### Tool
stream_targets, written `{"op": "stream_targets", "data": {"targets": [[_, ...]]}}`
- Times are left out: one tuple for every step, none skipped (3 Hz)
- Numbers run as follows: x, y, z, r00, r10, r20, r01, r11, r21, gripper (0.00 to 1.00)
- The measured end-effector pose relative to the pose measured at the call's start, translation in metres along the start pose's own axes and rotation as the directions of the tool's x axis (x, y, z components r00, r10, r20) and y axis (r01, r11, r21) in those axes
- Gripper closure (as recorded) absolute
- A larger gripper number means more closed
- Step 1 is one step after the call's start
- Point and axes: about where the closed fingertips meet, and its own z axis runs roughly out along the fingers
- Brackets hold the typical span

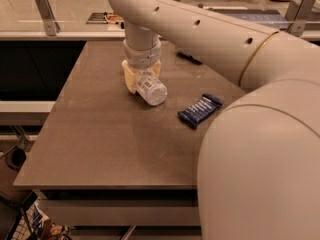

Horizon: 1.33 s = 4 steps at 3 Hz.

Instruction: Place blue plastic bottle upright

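Note:
The blue plastic bottle (151,90) lies on its side on the brown table (100,144), toward the back middle, with one round end turned toward the camera. My gripper (142,79) comes straight down onto it from above. Its pale yellow fingers (129,77) stand on either side of the bottle and are closing in on it, but it is not yet shut on the bottle. The bottle's far end and cap are hidden under the wrist.
A flat dark blue snack wrapper (200,110) lies to the right of the bottle. A small dark object (189,58) lies farther back, behind the arm. My large cream arm fills the right side of the view. A rail post (44,11) stands behind the table.

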Motion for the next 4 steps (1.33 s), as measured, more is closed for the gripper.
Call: {"op": "stream_targets", "data": {"targets": [[-0.0003,0.0006,0.0019,1.0,-0.001,-0.001,0.001,1.0,-0.001,0.88],[-0.0006,0.0011,0.0033,1.0,-0.002,-0.002,0.002,1.0,-0.001,1.0],[-0.0009,0.001,0.0015,1.0,-0.002,-0.002,0.002,1.0,-0.001,1.0],[0.0064,-0.0035,-0.0062,0.999,0.036,0.038,-0.036,0.9993,0.003,1.0]]}}
